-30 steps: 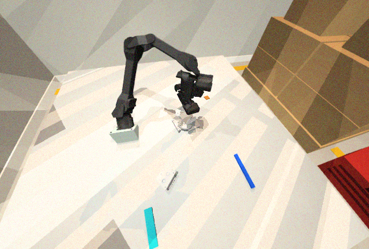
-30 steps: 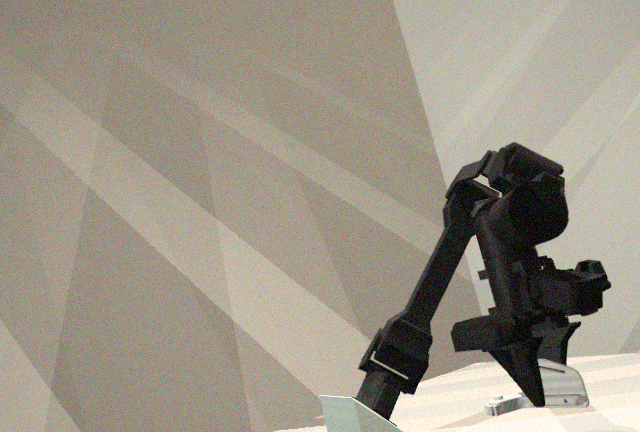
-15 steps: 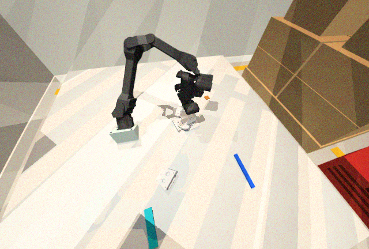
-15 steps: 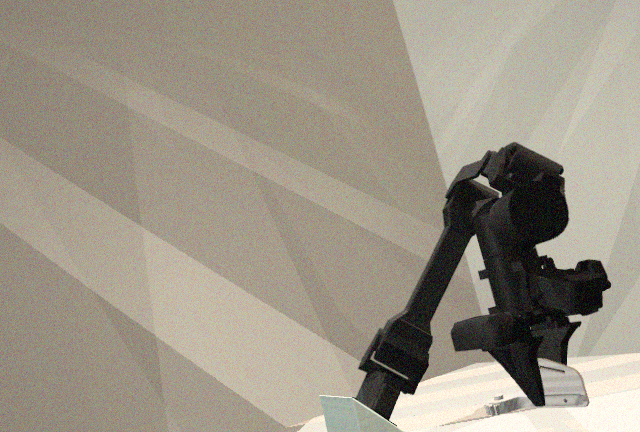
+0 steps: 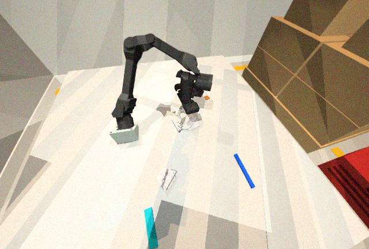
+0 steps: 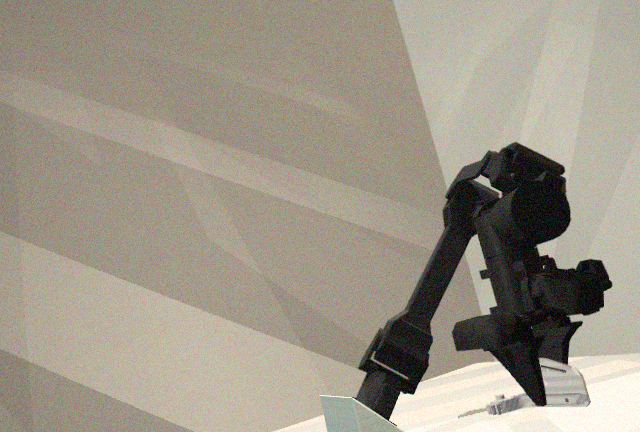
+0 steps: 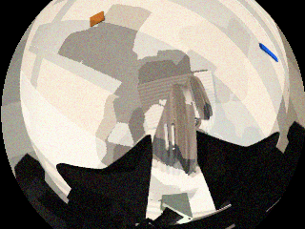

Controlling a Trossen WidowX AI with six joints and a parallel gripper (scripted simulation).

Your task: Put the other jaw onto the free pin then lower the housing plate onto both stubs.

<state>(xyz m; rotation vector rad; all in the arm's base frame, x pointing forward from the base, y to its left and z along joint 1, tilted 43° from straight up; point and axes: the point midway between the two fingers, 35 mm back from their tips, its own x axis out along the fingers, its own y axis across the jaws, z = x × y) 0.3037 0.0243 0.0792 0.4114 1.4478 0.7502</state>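
Note:
My gripper (image 6: pixel 552 383) (image 7: pixel 171 136) is shut on a pale grey jaw (image 6: pixel 571 386) (image 7: pixel 183 114), which stands between the fingertips low over the table. A second, darker jaw-like part (image 7: pixel 202 97) lies close beside it in the wrist view, on or near a pale ribbed base (image 7: pixel 154 89). In the top view these parts show as a pale cluster (image 5: pixel 187 126) just below the fingers. The pins and gear teeth cannot be made out. A small pale piece (image 5: pixel 169 178), apparently the housing plate, lies apart on the table, toward the front in the top view.
A blue bar (image 5: pixel 244 170) (image 7: pixel 269 52) lies to the right on the table (image 5: pixel 89 187). A cyan bar (image 5: pixel 151 228) lies at the front. A small orange block (image 5: pixel 206 97) (image 7: pixel 97 18) lies behind the gripper. Brown boxes (image 5: pixel 297 91) stand beyond the right edge.

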